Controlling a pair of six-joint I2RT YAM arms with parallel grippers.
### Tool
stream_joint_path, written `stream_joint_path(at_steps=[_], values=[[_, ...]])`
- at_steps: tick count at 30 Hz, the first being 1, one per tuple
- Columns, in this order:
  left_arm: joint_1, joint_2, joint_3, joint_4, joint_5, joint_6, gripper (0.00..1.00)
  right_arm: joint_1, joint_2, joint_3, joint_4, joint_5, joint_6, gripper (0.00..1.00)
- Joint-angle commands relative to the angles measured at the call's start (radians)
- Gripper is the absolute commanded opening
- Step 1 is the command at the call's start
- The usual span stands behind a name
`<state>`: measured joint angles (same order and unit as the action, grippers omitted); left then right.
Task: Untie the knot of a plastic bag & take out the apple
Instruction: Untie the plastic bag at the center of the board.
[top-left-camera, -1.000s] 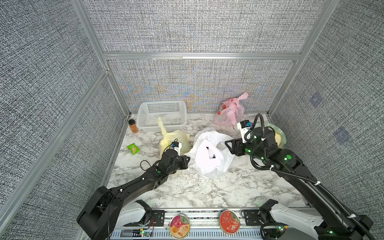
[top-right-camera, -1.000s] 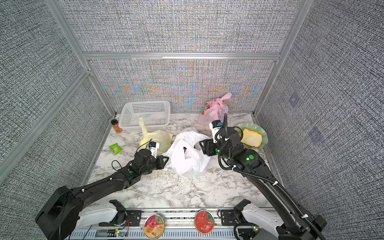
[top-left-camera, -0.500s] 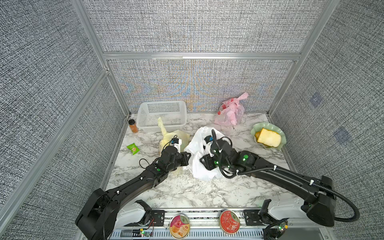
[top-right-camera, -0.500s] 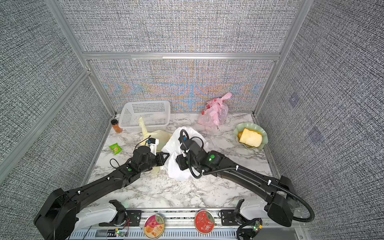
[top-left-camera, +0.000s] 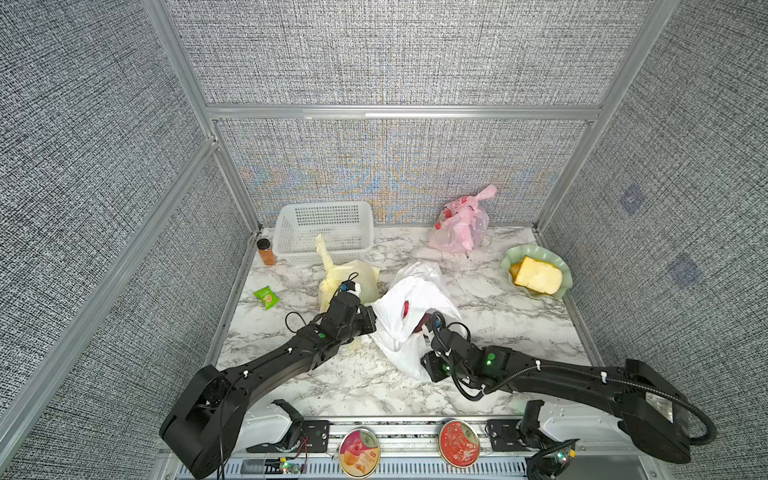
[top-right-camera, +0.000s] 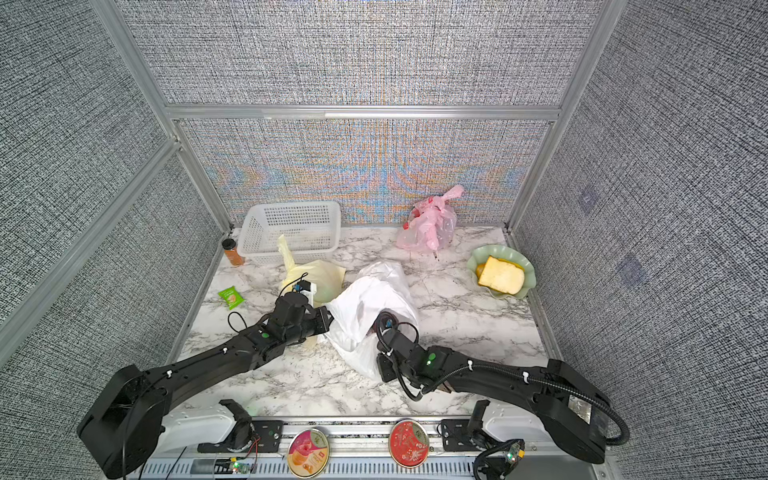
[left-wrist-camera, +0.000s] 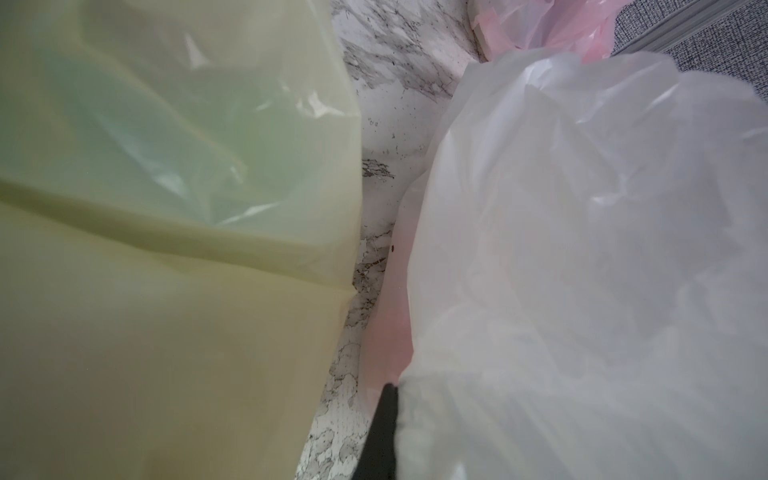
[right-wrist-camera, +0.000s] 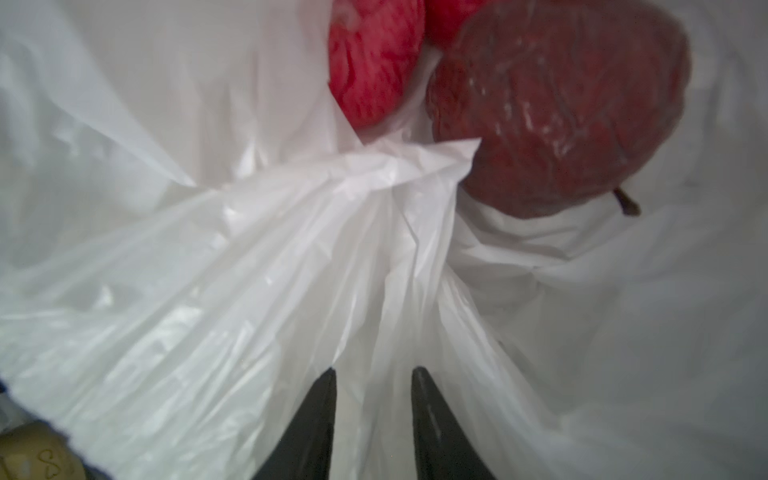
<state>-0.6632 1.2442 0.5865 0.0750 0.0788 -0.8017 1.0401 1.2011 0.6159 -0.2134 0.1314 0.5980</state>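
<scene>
Nearest: right pincer, two black tapered tips standing slightly apart, with crumpled film of the white bag lying across the gap. Whether the film is nipped, cannot tell. Just beyond the tips, inside the bag's open mouth, sits the apple: dark red, rounded, dull skin with pale streaks and small glints, short brown stem showing. Close beside it is a brighter red-and-white streaked rounded thing, identity unclear. Bag film is thin, translucent white and sharply creased, gathered into folds toward the tips. The left pincer is closed at the bag's edge, on the side opposite the right pincer. Its wrist view shows one black fingertip against the white film. Just beside the left pincer lies a yellow bag, smooth and semi-clear, with a twisted tail. All rests on the counter, white marble with grey veins. Well beyond both pincers: a white perforated basket, a crinkled pink bag with a twisted top, and a scalloped green dish holding a bread slice.
</scene>
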Motion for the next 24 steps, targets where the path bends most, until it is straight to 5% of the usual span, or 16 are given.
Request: stream_joint_path(at_steps=[1, 4, 6, 14, 21, 24], values=[[0.002, -0.002, 0.019, -0.032, 0.021, 0.039, 0.00, 0.001, -0.060, 0.057, -0.108, 0.067, 0.029, 0.45], [0.002, -0.010, 0.056, -0.090, 0.060, 0.083, 0.33, 0.000, -0.143, 0.125, -0.239, 0.122, 0.060, 0.57], [0.002, -0.029, 0.073, -0.138, 0.071, 0.103, 0.39, -0.002, -0.187, 0.154, -0.326, 0.164, 0.096, 0.66], [0.002, -0.243, 0.082, -0.330, 0.074, 0.183, 0.47, -0.111, -0.307, 0.267, -0.668, 0.260, 0.226, 0.79], [-0.010, -0.462, 0.076, -0.384, 0.161, 0.267, 0.40, -0.274, -0.390, 0.194, -0.564, 0.188, 0.204, 0.91], [-0.118, -0.437, 0.104, -0.337, 0.129, 0.276, 0.39, -0.339, -0.377, 0.112, -0.425, 0.059, 0.206, 0.91]])
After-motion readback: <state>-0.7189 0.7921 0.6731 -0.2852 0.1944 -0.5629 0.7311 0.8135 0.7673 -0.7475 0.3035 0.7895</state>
